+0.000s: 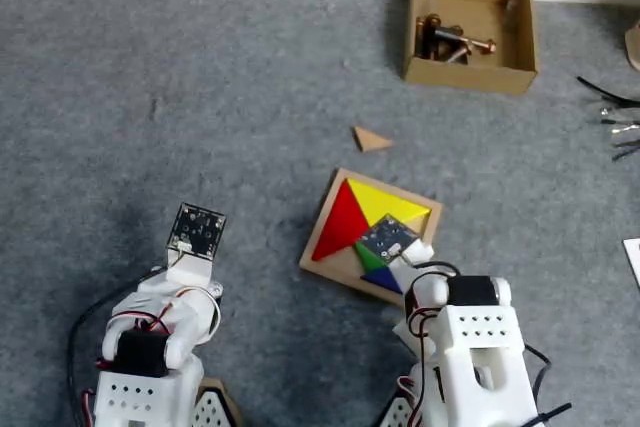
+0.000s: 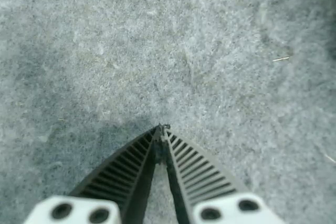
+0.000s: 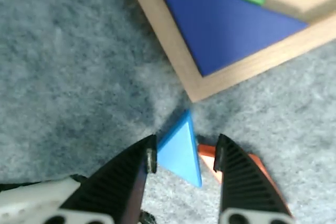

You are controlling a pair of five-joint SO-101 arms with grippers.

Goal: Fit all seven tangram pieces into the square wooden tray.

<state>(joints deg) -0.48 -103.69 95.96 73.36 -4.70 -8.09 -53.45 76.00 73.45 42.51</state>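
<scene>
Grey carpeted desk (image 1: 150, 67), right gripper (image 3: 185, 153) spread astride a light-blue triangle (image 3: 178, 157) beside the wooden tray (image 3: 177, 51), left gripper (image 2: 161, 130) closed and empty.

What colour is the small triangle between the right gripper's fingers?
Light blue; the small triangle shows best in the right wrist view.

No legible text, label, number or sign anywhere.
</scene>
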